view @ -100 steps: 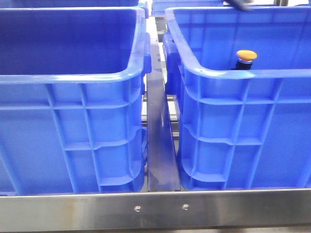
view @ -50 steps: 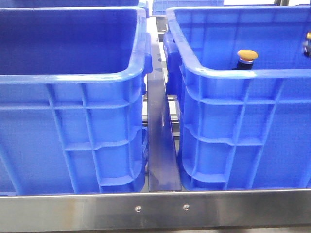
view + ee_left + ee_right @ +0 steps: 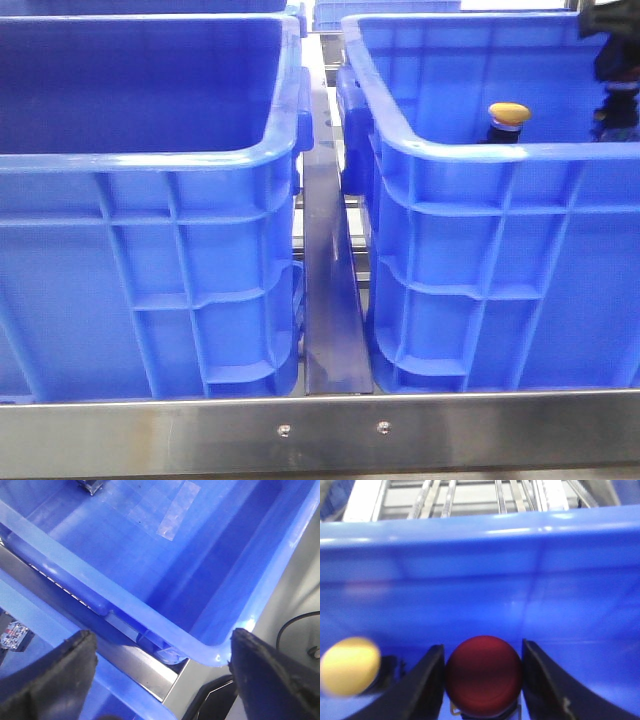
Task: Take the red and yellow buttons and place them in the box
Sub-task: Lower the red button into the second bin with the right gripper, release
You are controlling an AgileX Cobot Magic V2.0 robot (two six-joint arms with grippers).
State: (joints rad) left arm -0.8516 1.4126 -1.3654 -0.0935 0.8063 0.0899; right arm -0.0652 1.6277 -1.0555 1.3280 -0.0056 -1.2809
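Since a moment ago the right gripper (image 3: 482,680) has entered the right-hand box (image 3: 500,150), fingers (image 3: 427,680) pinching the red button (image 3: 483,675) near the worktop's right edge. Lower gently, release clear of the yellow button (image 3: 508,114). Both stand cap-up, axis vertical. Left gripper (image 3: 160,675) fingers are spread, empty.

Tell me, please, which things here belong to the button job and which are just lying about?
Job:
- red button, between the right gripper's fingers
- yellow button, in the right box
- right gripper

Lying about:
- left box
- left gripper, open, holding nothing
- circuit board
- metal rail
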